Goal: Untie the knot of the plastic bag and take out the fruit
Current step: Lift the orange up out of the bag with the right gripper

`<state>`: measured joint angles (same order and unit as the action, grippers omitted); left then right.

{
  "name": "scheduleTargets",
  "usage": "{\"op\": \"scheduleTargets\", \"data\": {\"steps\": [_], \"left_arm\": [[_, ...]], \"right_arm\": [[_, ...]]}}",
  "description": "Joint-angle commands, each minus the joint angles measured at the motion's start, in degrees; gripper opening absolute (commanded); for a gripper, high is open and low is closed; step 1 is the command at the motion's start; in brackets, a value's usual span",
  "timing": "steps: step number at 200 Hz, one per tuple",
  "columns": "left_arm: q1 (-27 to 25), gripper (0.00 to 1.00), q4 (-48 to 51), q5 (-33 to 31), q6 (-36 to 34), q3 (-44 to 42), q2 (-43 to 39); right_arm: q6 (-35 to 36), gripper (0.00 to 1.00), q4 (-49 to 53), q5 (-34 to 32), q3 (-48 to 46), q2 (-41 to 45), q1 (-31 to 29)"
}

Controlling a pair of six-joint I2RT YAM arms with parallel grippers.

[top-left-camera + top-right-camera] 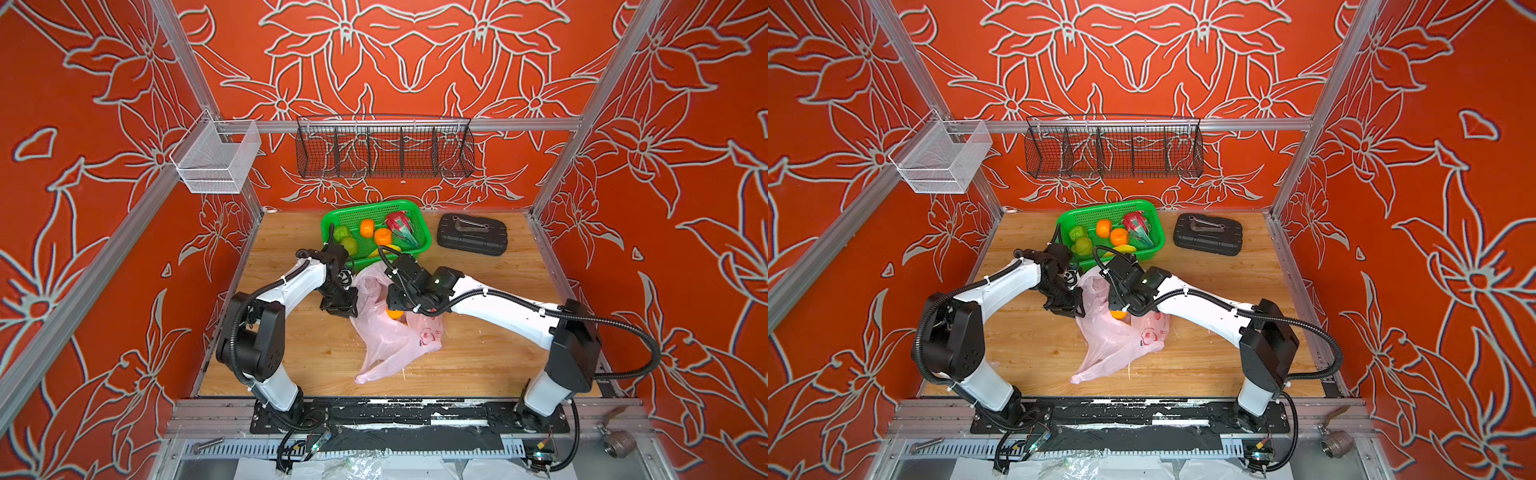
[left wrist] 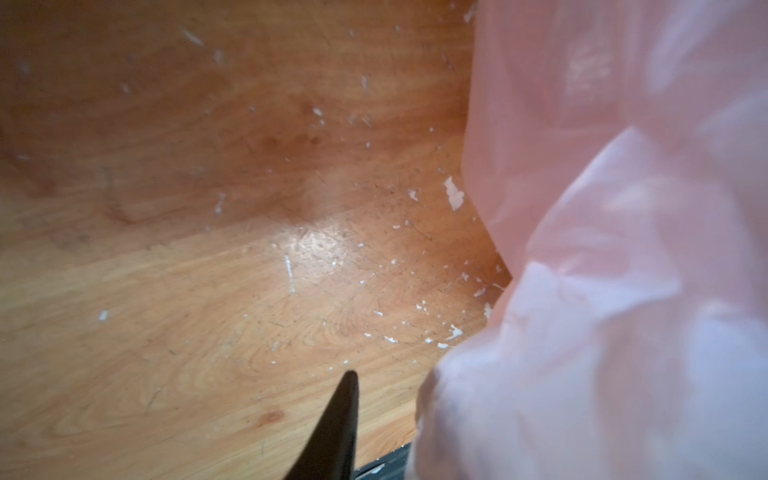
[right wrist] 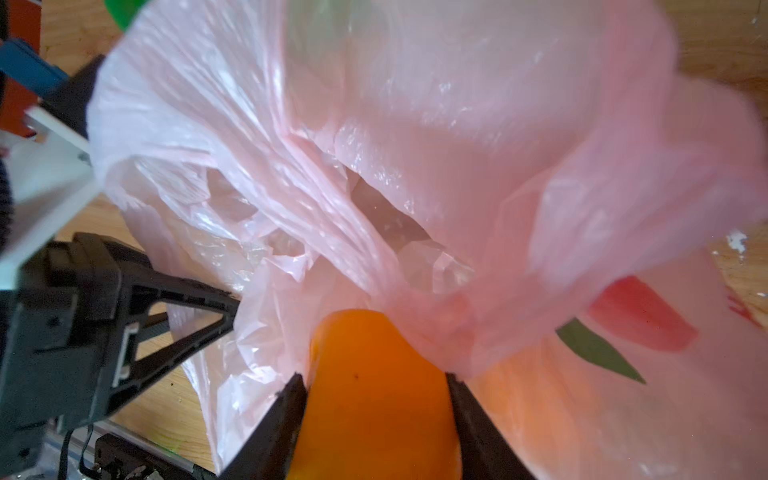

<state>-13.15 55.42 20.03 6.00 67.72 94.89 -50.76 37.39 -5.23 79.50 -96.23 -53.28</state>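
Observation:
The pale-pink plastic bag (image 1: 386,336) lies crumpled mid-table in both top views, its mouth gaping toward the basket. No knot shows. My right gripper (image 3: 374,378) is shut on an orange fruit (image 3: 374,415) at the bag's mouth, which also shows under the wrist as the orange fruit (image 1: 394,313). My left gripper (image 1: 344,306) stands at the bag's left edge. One black finger (image 2: 338,424) is bare, with wood showing beside it. Pink plastic (image 2: 582,332) drapes over the other. More fruit lies in the green basket (image 1: 332,220): two oranges (image 1: 367,228), a dragon fruit (image 1: 399,224), green apples (image 1: 348,244) and a banana (image 1: 390,249).
A black case (image 1: 471,235) lies right of the basket at the back. A black wire rack (image 1: 384,149) and a white mesh box (image 1: 216,162) hang on the rail above the table. Red patterned walls close in three sides.

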Motion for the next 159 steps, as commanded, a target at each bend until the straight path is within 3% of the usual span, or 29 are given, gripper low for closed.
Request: {"op": "scheduleTargets", "data": {"steps": [1, 48, 71, 117, 159], "left_arm": [[1.4, 0.29, 1.5, -3.8, -0.5, 1.0, -1.5], [3.6, 0.28, 1.3, -5.1, -0.7, 1.8, -1.1], [3.7, 0.28, 1.4, -1.9, -1.5, 3.0, -1.7], [3.7, 0.47, -2.2, 3.1, 0.5, 5.0, -10.6], [3.7, 0.56, -3.6, 7.3, -1.3, 11.0, -16.9]], "right_arm": [[-1.3, 0.53, -0.2, -1.1, -1.7, 3.0, 0.5], [-2.4, 0.54, -2.2, 2.2, -5.8, 4.6, 2.6], [-1.9, 0.51, -2.3, 3.4, -5.2, 4.2, 2.8], [-0.9, 0.52, -1.0, 4.9, -1.0, 4.8, 2.9], [0.5, 0.52, -5.9, 7.0, 0.1, 10.7, 3.9]]}}
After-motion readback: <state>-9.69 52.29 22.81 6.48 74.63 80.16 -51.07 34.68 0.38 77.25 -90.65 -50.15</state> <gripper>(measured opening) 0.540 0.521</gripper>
